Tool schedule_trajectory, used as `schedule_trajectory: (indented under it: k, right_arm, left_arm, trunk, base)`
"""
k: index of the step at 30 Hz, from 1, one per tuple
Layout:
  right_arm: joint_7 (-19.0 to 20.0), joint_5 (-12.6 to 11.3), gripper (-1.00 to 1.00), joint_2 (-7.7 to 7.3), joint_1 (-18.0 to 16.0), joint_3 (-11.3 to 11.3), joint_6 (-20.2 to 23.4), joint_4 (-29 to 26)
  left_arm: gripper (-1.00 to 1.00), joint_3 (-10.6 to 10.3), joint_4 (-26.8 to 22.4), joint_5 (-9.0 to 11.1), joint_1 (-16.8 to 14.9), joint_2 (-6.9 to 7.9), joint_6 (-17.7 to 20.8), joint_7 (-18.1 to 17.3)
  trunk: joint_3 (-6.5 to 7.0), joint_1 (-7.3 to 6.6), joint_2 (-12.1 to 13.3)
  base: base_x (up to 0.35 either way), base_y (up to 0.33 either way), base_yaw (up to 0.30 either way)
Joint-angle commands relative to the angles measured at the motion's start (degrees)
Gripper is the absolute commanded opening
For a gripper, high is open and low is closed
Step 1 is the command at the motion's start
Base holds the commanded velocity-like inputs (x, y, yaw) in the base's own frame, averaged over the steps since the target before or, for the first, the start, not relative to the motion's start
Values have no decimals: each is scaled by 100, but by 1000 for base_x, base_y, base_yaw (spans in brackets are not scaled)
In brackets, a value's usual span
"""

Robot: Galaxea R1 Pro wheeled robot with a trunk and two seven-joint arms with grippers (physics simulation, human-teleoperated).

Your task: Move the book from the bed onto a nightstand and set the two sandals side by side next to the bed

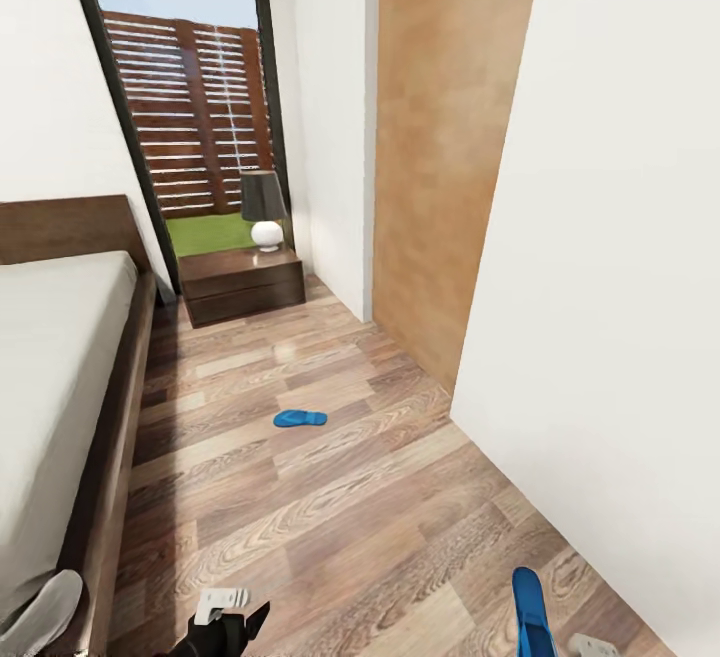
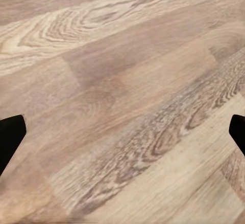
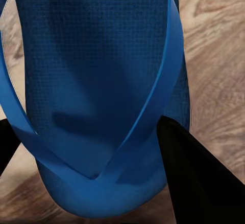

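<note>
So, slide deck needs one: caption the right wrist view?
Right pincer shut on a blue sandal above the wood floor.

My left gripper (image 1: pixel 232 627): black angular fingers, white blocky housing behind. My right gripper (image 3: pixel 102 183): black, matte, wedge-shaped fingers. Pale grey rounded arm link (image 1: pixel 40 612) at seven o'clock, head view.

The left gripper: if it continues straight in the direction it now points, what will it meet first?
Most likely the wood-plank floor. The left wrist view looks along the fingers at bare planks, with nothing between them. How far the floor lies cannot be judged.
</note>
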Motion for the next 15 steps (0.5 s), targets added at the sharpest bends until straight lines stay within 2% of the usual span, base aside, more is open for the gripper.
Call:
schedule_trajectory:
  k: [1, 5, 15]
  right_arm:
    - [15, -45, -100, -2, -1, -1, 30, -4]
    - [15, -45, -100, -2, -1, -2, 30, -5]
    - [15, -45, -100, -2, -1, -1, 30, -1]
  left_arm:
    - [100, 13, 8, 44, -5, -1, 4, -39]
    - [100, 13, 8, 39, -4, -6, 4, -39]
    - [100, 13, 11, 43, -4, -2, 4, -39]
  trunk:
    - [-5, -1, -2]
    - [-5, -1, -2]
    - [-5, -1, -2]
  base:
    - [0, 0, 212]
    - [157, -33, 110]
    - [306, -13, 7]
